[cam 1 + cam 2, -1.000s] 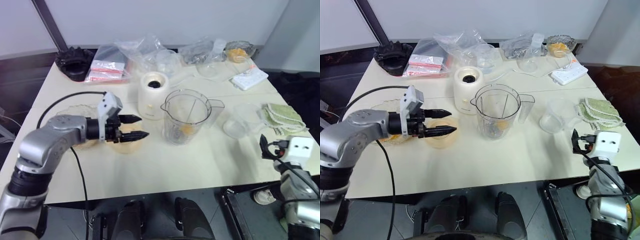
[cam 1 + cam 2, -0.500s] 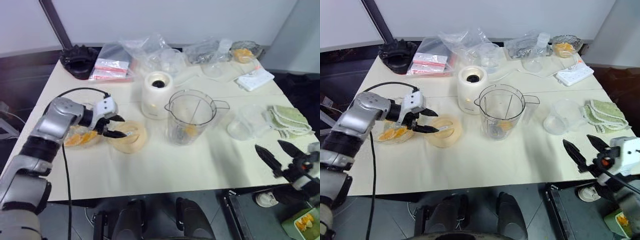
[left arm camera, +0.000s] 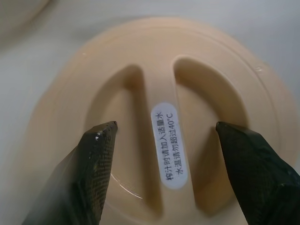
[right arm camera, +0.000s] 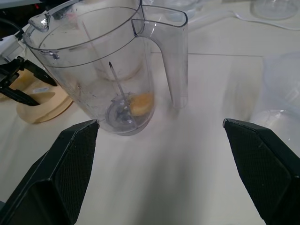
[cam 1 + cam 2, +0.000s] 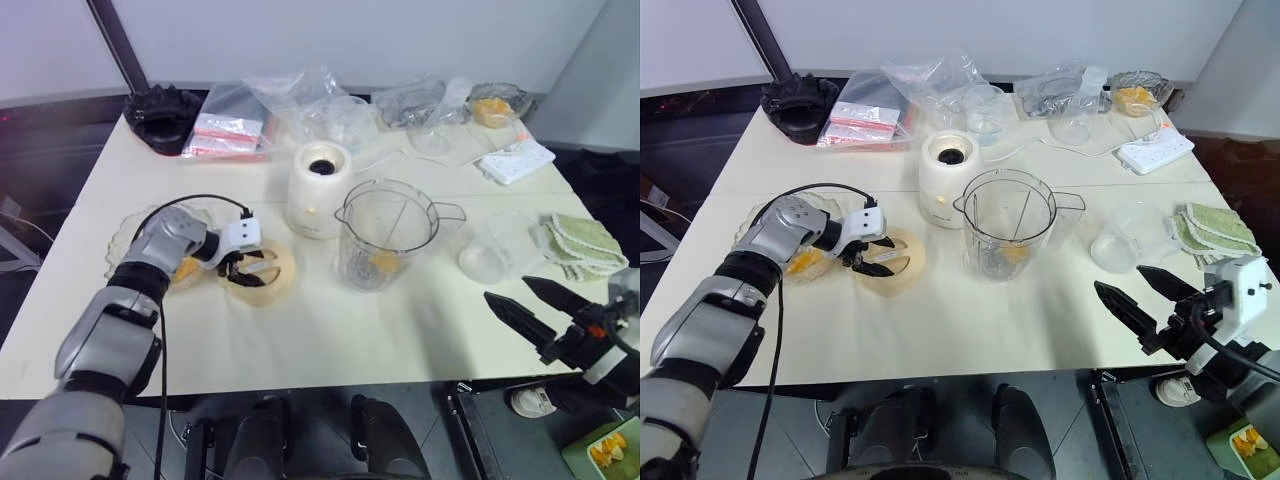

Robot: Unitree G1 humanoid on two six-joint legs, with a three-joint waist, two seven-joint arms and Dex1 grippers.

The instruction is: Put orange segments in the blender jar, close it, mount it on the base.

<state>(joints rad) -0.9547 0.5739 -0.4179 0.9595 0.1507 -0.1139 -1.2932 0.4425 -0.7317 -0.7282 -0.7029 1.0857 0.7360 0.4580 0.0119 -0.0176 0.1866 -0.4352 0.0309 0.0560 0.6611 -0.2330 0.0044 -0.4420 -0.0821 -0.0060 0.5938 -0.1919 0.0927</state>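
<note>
The blender jar (image 5: 385, 235) stands upright mid-table with no lid on, its handle to the right; one of the orange segments (image 4: 140, 103) lies by the blade. The cream base (image 5: 320, 190) stands just behind and left of the jar. Left of the jar lies a flat cream lid (image 5: 265, 277). My left gripper (image 3: 166, 125) points down over this lid, open, a finger on each side of its raised ridge. More orange segments (image 5: 805, 262) lie on a glass plate (image 5: 125, 235) under my left arm. My right gripper (image 5: 535, 302) hovers open at the table's front right, aimed at the jar.
A clear measuring cup (image 5: 490, 250) and folded green cloths (image 5: 580, 238) lie right of the jar. Along the back are plastic bags (image 5: 300, 100), red-and-white packets (image 5: 225, 135), a black object (image 5: 160, 105), a power strip (image 5: 515, 160) and a glass bowl holding something orange (image 5: 492, 105).
My left gripper swung from level to pointing down and sank over the lid. My right gripper rose into view at the front right and turned toward the jar.
</note>
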